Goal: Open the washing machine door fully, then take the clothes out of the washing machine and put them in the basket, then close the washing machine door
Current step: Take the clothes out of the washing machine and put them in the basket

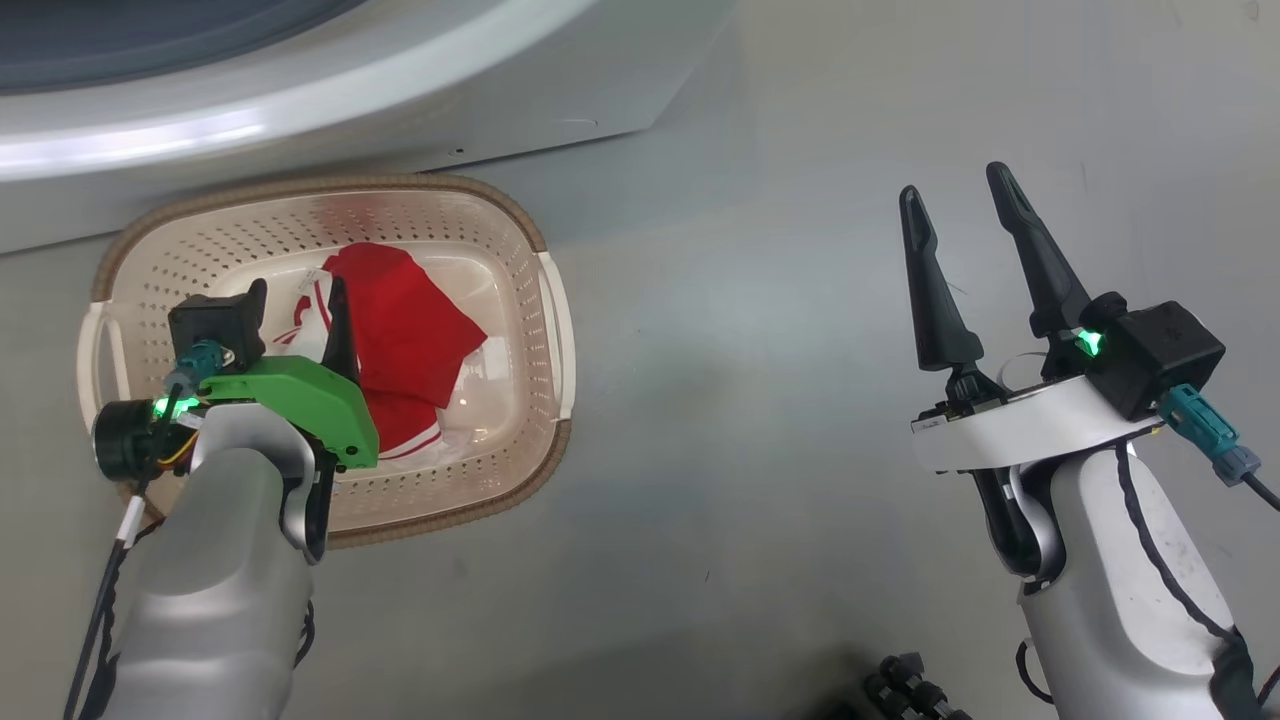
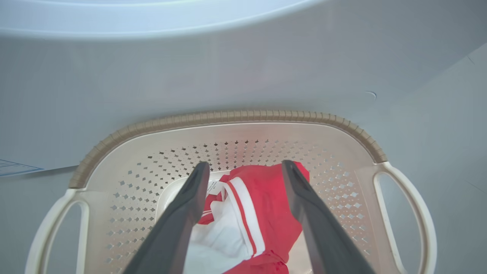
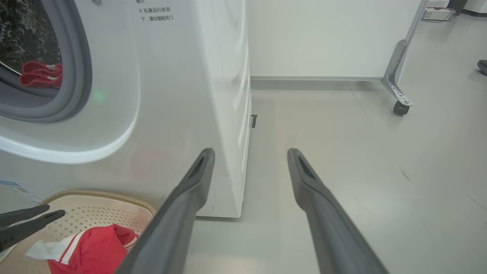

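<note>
— Closest to the lens, the left tool (image 2: 245, 167) hung over the basket (image 1: 330, 184), its two dark fingers spread wide with nothing pinched between them.

— And the red garment (image 1: 410, 330)?

— It lay loose on the basket's bottom, white stripes showing, right beneath those fingers. Whether a fingertip brushed the fabric, I couldn't tell.

— So was the unloading finished?

— No. Just behind the basket stood the washing machine (image 3: 182, 76), its round opening uncovered. More red cloth (image 3: 40, 74) sat bunched at the lip of the drum (image 3: 19, 34), well above the basket.

— Then the door part was done?

— I'd judge so, since the opening was bare. How far the door had swung, I couldn't tell.

— Where was the other arm?

— That right tool (image 1: 952, 183) stood well apart from the basket, off to its right over the floor (image 1: 750, 350). Its fingers were wide and held nothing either.

— What remained, then?

— By my reckoning, about the middle of the job. One garment was already in the basket and at least one more waited in the drum. That cloth needed lifting out and lowering into the basket beside the first piece. After that, the door had to be shut. Neither of those steps looked started.
</note>
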`<state>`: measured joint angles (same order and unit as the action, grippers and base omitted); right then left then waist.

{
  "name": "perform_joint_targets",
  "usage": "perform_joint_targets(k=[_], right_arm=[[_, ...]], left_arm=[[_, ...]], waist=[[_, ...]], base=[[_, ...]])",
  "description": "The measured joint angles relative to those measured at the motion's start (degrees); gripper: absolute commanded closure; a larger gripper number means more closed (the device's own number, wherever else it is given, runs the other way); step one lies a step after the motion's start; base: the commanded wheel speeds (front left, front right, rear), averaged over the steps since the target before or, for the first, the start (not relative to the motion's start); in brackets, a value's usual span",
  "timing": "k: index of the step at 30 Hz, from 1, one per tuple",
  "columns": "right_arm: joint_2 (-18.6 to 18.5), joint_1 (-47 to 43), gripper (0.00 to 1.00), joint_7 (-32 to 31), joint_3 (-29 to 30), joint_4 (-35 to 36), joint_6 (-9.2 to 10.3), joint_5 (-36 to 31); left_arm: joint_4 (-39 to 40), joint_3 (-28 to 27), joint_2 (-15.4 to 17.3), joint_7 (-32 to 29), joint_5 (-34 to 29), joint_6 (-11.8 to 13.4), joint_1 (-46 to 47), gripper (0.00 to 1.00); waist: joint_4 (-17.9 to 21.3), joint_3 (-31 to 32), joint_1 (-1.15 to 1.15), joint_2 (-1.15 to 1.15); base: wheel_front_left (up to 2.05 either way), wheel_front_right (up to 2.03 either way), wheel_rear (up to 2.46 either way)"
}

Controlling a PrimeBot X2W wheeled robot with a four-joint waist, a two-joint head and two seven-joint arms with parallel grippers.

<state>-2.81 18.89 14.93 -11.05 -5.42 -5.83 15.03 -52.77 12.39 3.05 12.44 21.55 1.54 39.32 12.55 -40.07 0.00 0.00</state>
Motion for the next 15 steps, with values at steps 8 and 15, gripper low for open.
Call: perform_joint_targets(k=[8,15], right_arm=[[0.00,-0.47,0.00,0.01,1.33,-1.45,0.08,-0.56],[-0.01,-2.70,0.00,0.01,2.85,-3.09,0.45,-1.02]], left_arm=[[2.23,1.09,-0.43,1.83,-0.57,-1.44,-0.87,0.00],[6.81,1.26,-0.70,1.99,-1.32,-1.88,-4.58,0.00]], waist=[[-1.81,4.28,0.00,0.00],[-3.68,9.75,0.00,0.00]], base=[[0.00,0.00,0.00],[0.00,0.00,0.00]])
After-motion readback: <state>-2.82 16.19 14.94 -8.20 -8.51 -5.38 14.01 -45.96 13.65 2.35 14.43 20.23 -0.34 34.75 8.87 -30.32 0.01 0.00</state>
